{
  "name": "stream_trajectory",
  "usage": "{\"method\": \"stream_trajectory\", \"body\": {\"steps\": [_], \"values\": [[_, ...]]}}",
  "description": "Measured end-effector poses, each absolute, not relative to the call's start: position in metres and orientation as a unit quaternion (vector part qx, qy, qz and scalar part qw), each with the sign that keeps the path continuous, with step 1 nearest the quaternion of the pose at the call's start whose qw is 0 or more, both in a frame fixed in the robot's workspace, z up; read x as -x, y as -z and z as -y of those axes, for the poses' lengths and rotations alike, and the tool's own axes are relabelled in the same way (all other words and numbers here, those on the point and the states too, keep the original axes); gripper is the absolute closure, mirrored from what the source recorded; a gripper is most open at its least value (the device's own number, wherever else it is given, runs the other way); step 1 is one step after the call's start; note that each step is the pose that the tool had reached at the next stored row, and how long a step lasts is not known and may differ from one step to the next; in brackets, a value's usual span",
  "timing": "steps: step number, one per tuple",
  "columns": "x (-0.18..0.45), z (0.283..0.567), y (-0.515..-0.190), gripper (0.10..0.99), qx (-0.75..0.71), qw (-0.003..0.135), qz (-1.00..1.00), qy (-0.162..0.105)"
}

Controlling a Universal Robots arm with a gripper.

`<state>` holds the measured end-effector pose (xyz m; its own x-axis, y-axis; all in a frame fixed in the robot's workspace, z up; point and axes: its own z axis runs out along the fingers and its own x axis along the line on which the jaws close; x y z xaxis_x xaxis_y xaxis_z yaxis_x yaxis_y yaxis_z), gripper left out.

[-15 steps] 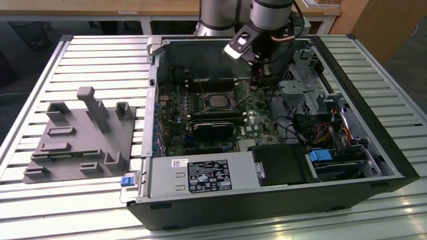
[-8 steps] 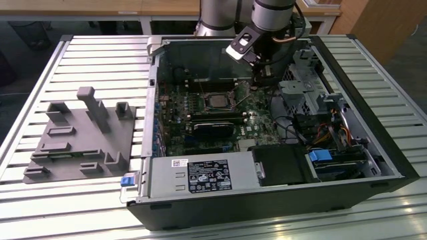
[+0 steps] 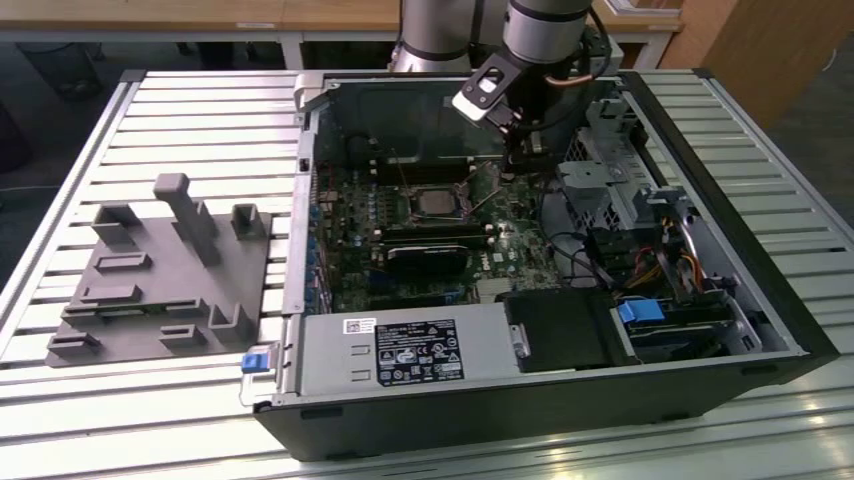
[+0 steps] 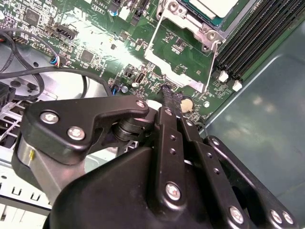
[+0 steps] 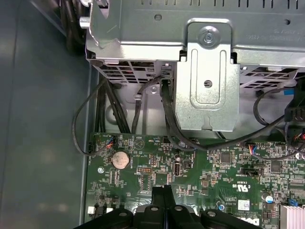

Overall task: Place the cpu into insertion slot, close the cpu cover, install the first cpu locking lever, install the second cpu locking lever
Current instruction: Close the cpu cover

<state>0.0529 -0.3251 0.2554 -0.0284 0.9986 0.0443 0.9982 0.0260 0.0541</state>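
Note:
The cpu [image 3: 434, 204], a pale silver square, lies in the insertion slot [image 3: 408, 192] on the green board inside the open computer case; one corner of the cpu [image 4: 215, 6] shows in the second wrist view. The cpu cover [image 4: 156, 53], a silver frame with a big window, stands swung open beside the slot. A thin wire locking lever [image 4: 213, 64] runs along the cover's side. My gripper [image 3: 522, 162] hangs over the board to the exterior view's right of the slot. Its black fingertips are pressed together, holding nothing, with the gripper [image 4: 169, 95] right at the cover's free edge.
A silver drive bracket [image 5: 206, 81] and black cables [image 5: 167, 119] sit close to the exterior view's right of the gripper. Long memory slots [image 4: 257, 33] lie beyond the socket. A black heatsink [image 3: 434, 256], the power supply [image 3: 400, 350] and a grey fixture [image 3: 160, 270] on the slatted table are also in view.

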Motion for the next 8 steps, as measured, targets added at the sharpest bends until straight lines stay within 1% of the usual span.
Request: {"method": "stream_trajectory", "body": {"steps": [8], "values": [[-0.0534,0.3249,-0.254,0.965,-0.697,0.003,-0.716,-0.035]]}}
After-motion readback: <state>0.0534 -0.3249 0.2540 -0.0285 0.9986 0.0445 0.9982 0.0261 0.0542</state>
